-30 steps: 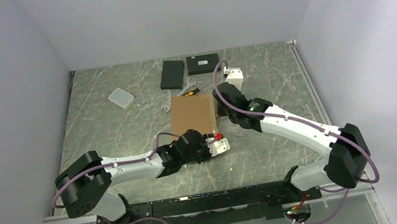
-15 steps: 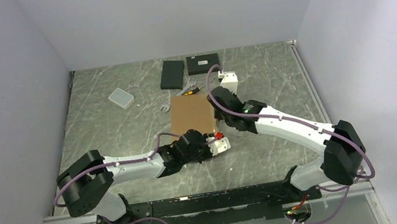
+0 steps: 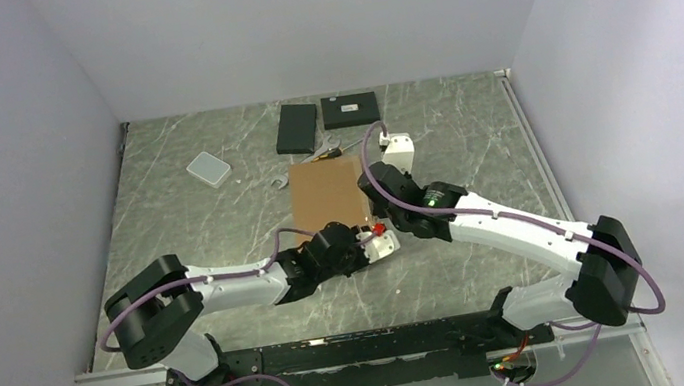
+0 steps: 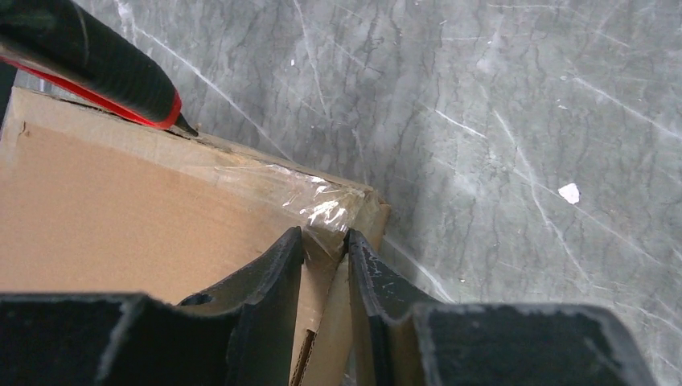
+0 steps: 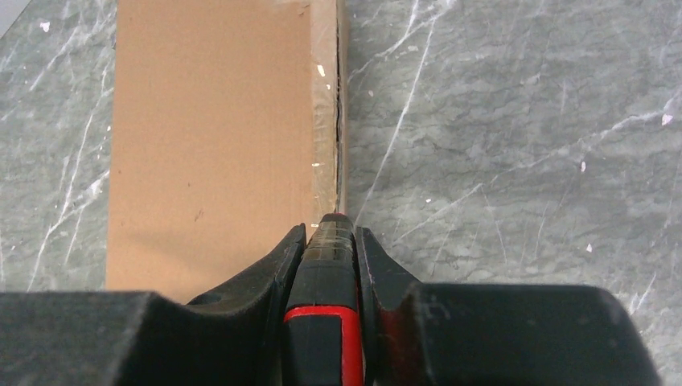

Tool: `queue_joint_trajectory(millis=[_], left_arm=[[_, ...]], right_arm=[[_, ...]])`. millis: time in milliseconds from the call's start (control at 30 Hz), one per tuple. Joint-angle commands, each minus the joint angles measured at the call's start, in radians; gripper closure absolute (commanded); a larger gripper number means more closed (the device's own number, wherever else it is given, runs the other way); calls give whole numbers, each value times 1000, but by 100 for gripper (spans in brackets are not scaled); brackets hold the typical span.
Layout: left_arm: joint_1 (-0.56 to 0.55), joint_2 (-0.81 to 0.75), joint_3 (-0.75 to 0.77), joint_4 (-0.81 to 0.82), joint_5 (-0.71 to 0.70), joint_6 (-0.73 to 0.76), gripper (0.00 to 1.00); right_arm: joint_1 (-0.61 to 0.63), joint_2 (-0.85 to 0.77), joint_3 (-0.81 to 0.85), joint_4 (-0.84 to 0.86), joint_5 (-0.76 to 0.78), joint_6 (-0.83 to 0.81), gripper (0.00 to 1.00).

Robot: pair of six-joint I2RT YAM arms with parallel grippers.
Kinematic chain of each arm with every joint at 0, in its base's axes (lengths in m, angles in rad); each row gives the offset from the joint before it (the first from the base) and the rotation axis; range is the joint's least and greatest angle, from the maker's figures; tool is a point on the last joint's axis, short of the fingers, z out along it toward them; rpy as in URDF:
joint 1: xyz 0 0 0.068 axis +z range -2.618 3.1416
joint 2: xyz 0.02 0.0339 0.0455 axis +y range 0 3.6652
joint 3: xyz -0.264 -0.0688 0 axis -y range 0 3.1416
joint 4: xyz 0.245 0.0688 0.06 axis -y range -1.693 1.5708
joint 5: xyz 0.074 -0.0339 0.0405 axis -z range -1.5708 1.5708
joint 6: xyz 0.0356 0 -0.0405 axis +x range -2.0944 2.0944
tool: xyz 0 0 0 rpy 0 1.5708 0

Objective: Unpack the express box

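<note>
The express box (image 3: 326, 193) is a flat brown cardboard mailer lying shut in the middle of the table. My left gripper (image 4: 323, 241) is shut on its near right corner, on the taped edge. My right gripper (image 5: 330, 237) is shut on a black and red box cutter (image 5: 328, 322). The cutter's tip rests on the taped seam along the box's right side (image 5: 338, 121). The cutter also shows in the left wrist view (image 4: 96, 68), its tip touching the box edge. In the top view both grippers meet near the box's near right corner (image 3: 376, 234).
Two flat black boxes (image 3: 297, 128) (image 3: 349, 109) lie at the back. A small white box (image 3: 208, 169) is at the back left. A wrench and a screwdriver (image 3: 324, 151) lie just behind the express box. Grey walls enclose the marble table (image 3: 471, 134).
My right gripper has drawn the cutter along the box's right edge toward the near corner. The box has shifted slightly. My left gripper keeps its hold on the corner.
</note>
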Motion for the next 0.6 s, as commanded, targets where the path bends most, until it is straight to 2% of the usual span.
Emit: queue_joint_trajectory(millis=[0, 133, 267, 367, 467, 567], left_arm=[[8, 10, 15, 7, -57, -43, 66], [7, -45, 5, -14, -42, -76, 54], [7, -178, 9, -123, 22, -212, 41], [7, -298, -7, -188, 43, -383, 32], [14, -386, 4, -323, -89, -633, 31], [70, -403, 40, -496, -133, -882, 31]], right_arm=[[13, -31, -11, 5, 6, 38, 100], [3, -9, 4, 18, 22, 4, 100], [-3, 4, 14, 16, 13, -13, 100], [-5, 0, 9, 11, 22, -25, 100], [-13, -10, -1, 11, 25, -37, 100], [-25, -16, -10, 20, 9, -50, 100]])
